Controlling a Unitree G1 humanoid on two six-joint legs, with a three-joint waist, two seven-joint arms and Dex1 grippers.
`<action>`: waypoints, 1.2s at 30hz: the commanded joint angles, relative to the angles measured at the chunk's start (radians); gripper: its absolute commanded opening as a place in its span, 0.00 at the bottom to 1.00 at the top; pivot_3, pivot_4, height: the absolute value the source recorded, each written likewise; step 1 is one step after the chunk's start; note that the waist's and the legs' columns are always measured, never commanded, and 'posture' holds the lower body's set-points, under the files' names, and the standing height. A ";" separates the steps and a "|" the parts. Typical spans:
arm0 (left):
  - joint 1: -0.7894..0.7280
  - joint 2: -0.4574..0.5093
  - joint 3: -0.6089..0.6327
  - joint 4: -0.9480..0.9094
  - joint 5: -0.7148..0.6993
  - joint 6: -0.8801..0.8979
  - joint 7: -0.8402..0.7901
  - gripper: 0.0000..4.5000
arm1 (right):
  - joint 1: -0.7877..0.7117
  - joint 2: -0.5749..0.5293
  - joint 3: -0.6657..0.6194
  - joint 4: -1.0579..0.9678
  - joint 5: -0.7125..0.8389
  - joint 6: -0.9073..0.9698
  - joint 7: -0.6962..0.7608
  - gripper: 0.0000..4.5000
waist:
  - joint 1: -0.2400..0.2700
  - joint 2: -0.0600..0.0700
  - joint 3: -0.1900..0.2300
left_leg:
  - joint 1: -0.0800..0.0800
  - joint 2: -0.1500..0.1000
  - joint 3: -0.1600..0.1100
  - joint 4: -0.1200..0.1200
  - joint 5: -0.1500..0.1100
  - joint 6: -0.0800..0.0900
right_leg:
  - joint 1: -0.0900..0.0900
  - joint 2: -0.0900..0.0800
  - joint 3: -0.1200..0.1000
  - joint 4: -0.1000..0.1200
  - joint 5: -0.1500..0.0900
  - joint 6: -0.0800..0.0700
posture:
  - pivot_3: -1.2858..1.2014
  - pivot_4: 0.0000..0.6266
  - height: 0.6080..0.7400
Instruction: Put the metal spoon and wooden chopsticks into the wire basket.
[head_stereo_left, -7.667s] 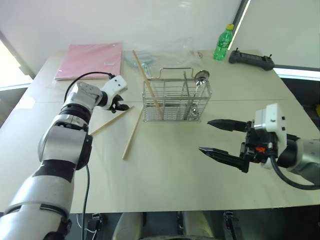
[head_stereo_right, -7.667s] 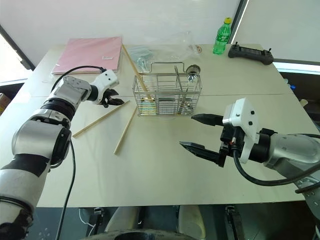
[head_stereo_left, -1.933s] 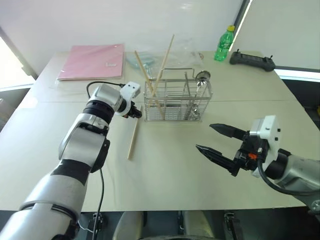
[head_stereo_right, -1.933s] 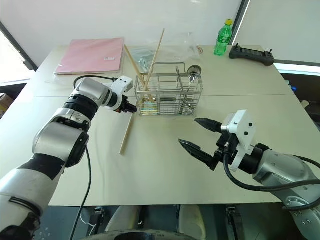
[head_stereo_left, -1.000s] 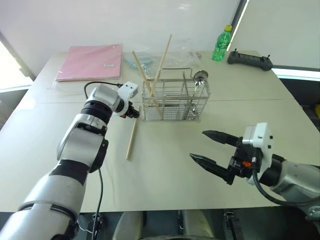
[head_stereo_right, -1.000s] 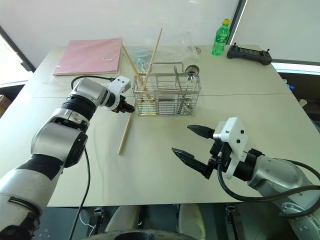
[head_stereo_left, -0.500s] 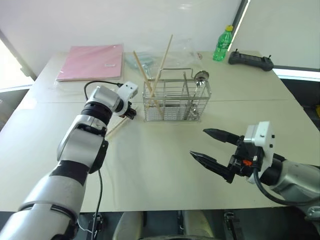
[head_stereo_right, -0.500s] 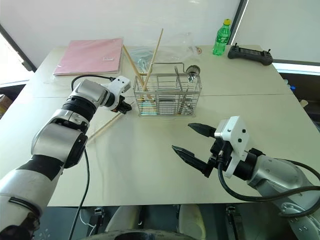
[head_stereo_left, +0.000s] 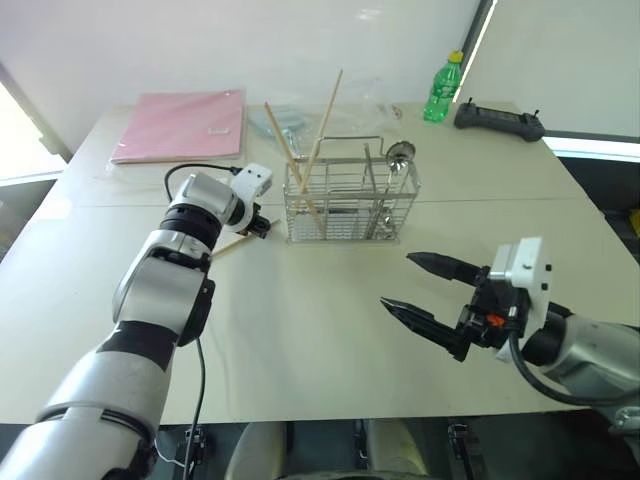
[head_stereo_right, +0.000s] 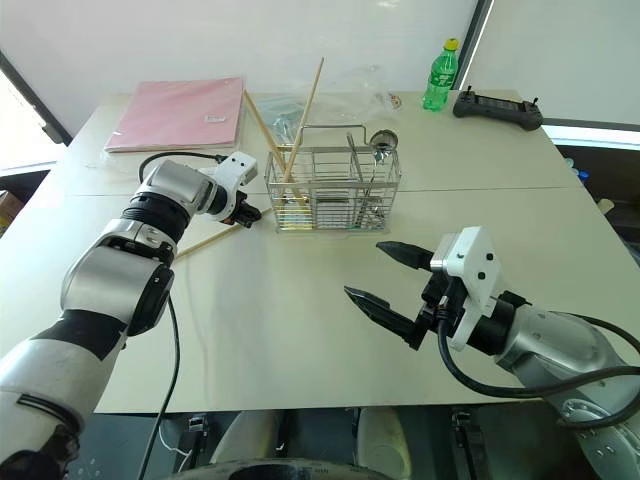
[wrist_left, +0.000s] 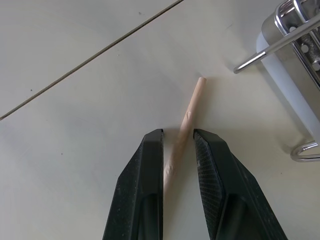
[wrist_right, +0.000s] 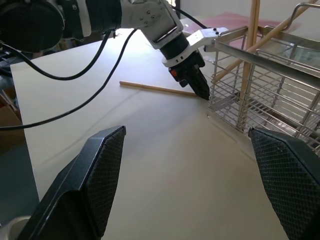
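1. Basket (head_stereo_left: 350, 205): silver wire grid with loop handles, standing upright mid-table (head_stereo_left: 300, 330). It already holds two pale sticks leaning out of its left end and the spoon (head_stereo_left: 403, 152), whose round bowl shows at the top right corner.
2. Right gripper (head_stereo_left: 420, 290): hangs above the table nearer the front, jaws spread wide and empty.
3. Left gripper (head_stereo_left: 262, 228): low at the basket's left end, jaws part shut around the last chopstick (wrist_left: 185, 125).
4. Last chopstick: thin, pale tan, lying flat on the table, between the fingers close to its tip.
5. Risk: if gripped so near one end, the stick may pivot or slip on lifting; swung carelessly, it may knock the leaning sticks or catch the wire.
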 joint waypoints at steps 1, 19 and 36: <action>0.019 0.008 0.000 0.038 0.021 -0.009 0.024 0.22 | -0.025 -0.010 -0.013 -0.003 0.009 -0.016 0.006 0.90 | 0.000 0.000 0.000 | 0.000 0.000 0.000 0.000 0.000 0.000 | 0.000 0.000 0.000 0.000 0.000 0.000 | 0.52 0.24 0.91; 0.031 -0.002 0.001 0.141 0.053 -0.183 0.093 0.84 | -0.107 -0.096 -0.096 0.057 0.086 0.018 0.035 0.90 | 0.005 0.001 -0.001 | -0.001 0.000 0.000 0.000 0.000 0.000 | 0.001 0.000 0.000 -0.001 0.000 0.000 | 0.52 0.24 0.91; 0.036 -0.031 -0.028 0.170 0.119 -0.219 0.034 0.72 | -0.030 -0.134 -0.119 0.032 0.119 0.045 0.057 0.90 | 0.005 0.004 -0.005 | 0.000 -0.001 0.000 0.000 0.000 0.000 | 0.002 -0.001 0.000 -0.001 -0.001 0.001 | 0.52 0.24 0.91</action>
